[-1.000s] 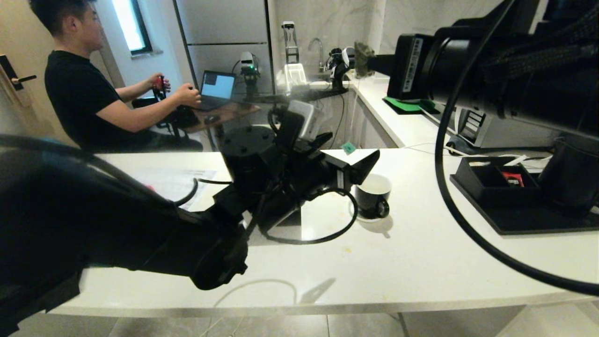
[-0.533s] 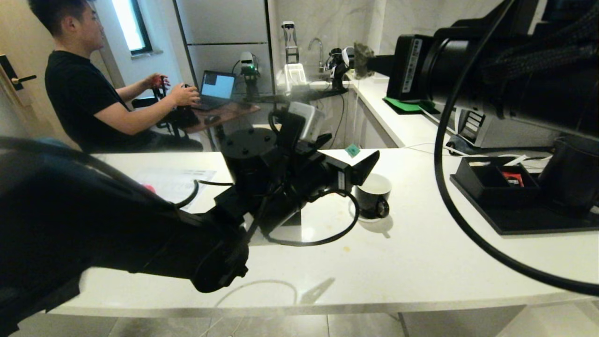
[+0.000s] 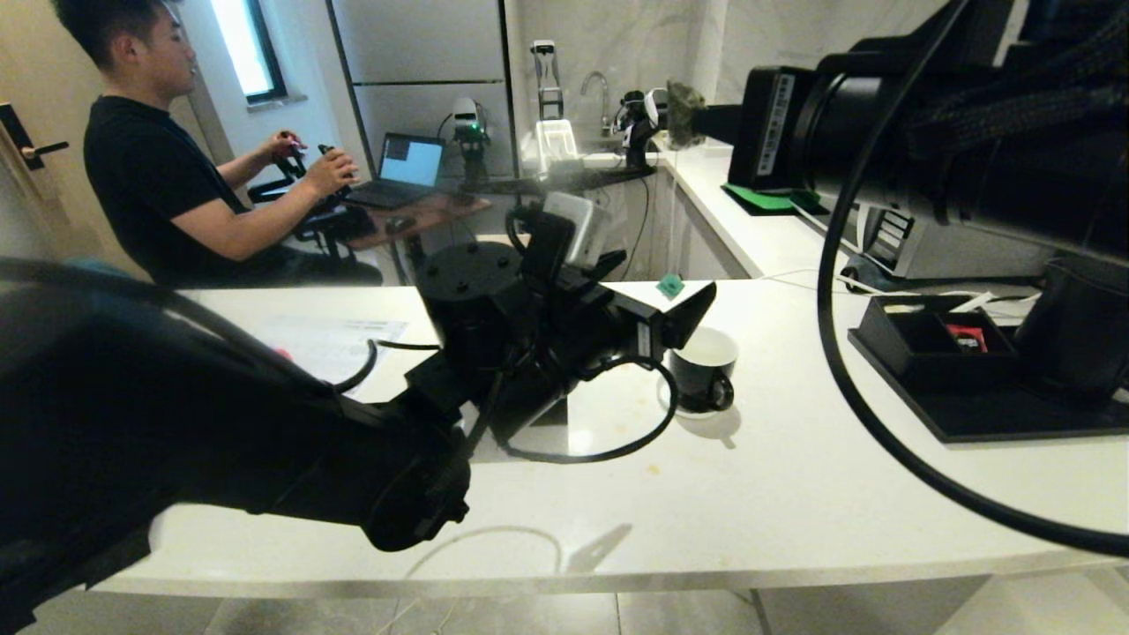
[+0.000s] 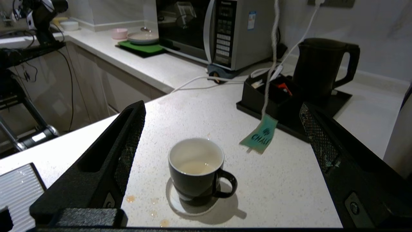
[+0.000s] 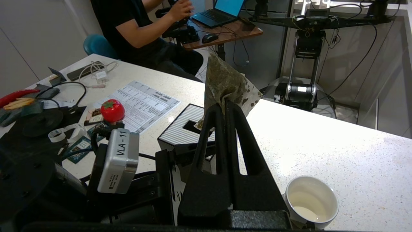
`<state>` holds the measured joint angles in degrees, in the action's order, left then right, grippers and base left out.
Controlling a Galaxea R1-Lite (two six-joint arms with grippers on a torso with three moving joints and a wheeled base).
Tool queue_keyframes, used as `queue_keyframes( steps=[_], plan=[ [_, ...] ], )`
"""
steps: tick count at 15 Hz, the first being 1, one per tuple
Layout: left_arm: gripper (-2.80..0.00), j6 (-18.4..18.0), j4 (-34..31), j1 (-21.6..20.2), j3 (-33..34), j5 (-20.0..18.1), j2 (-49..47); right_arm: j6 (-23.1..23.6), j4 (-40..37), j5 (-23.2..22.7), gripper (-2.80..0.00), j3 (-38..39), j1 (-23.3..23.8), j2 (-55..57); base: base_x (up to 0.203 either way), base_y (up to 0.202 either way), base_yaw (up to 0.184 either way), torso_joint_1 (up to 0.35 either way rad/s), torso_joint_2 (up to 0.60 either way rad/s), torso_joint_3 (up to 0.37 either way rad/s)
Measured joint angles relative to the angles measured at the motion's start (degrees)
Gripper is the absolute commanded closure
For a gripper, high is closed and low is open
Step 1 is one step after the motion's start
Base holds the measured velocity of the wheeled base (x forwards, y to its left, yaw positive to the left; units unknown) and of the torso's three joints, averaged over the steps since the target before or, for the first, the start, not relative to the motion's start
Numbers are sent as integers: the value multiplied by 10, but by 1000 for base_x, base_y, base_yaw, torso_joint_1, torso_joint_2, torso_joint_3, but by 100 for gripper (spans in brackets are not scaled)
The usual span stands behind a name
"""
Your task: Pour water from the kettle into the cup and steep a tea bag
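Right gripper (image 5: 225,106) is clamped on a tea bag (image 5: 227,83), apex up, string and tag (image 4: 261,137) dangling between the cup (image 4: 196,169) and kettle (image 4: 320,69); left gripper (image 4: 222,154) is spread wide above the counter.

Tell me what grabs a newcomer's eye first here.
The right gripper, shut on a wet tea bag, holds it high above the counter, its green tag dangling on a string to one side of the cup. The left gripper stands open above the counter without touching the cup.
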<state>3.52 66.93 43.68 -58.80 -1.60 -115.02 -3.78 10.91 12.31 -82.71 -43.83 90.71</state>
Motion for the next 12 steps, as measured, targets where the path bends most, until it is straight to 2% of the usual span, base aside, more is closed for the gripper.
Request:
queue_keyframes(
  steps=[3, 4, 12],
  plan=[
    [-280, 0, 17, 0, 0, 1, -4, 0, 0, 0, 0, 0, 0, 0, 0, 0, 0, 0, 0, 0],
    [0, 0, 17, 0, 0, 1, -5, 0, 0, 0, 0, 0, 0, 0, 0, 0, 0, 0, 0, 0],
    [0, 0, 18, 1, -1, 1, -8, 0, 0, 0, 0, 0, 0, 0, 0, 0, 0, 0, 0, 0]
  ],
)
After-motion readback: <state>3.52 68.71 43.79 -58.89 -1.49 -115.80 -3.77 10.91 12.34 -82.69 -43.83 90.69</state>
